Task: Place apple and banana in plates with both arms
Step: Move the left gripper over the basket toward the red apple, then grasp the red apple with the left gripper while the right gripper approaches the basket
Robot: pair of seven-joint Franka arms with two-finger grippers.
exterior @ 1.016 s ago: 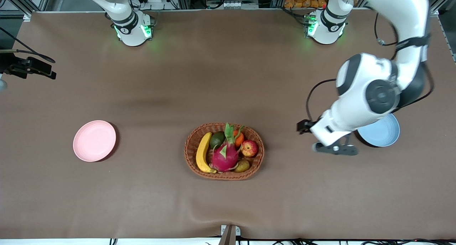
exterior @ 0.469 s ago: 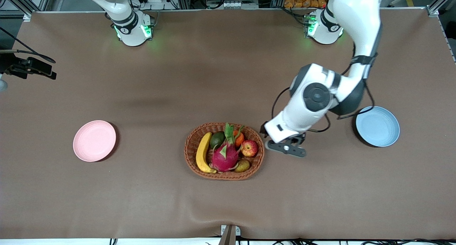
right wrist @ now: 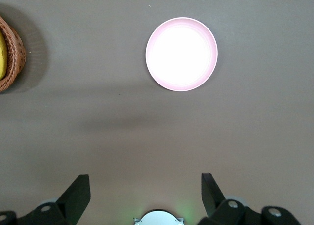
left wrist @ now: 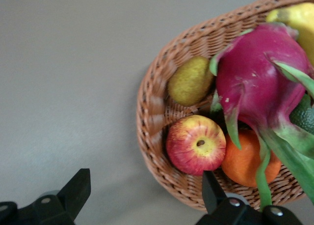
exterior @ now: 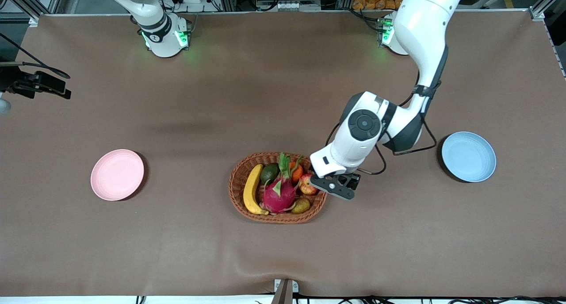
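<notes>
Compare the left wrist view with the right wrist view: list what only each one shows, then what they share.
Left wrist view only: the small red apple with yellow patches, a brownish-green pear, a magenta dragon fruit and a small orange round fruit, all in the basket, under the open left gripper.

Right wrist view only: the pale pink round plate, bare, below the open right gripper.

Both: the oval brown wicker basket, a bit of the yellow banana, and the brown table.
</notes>
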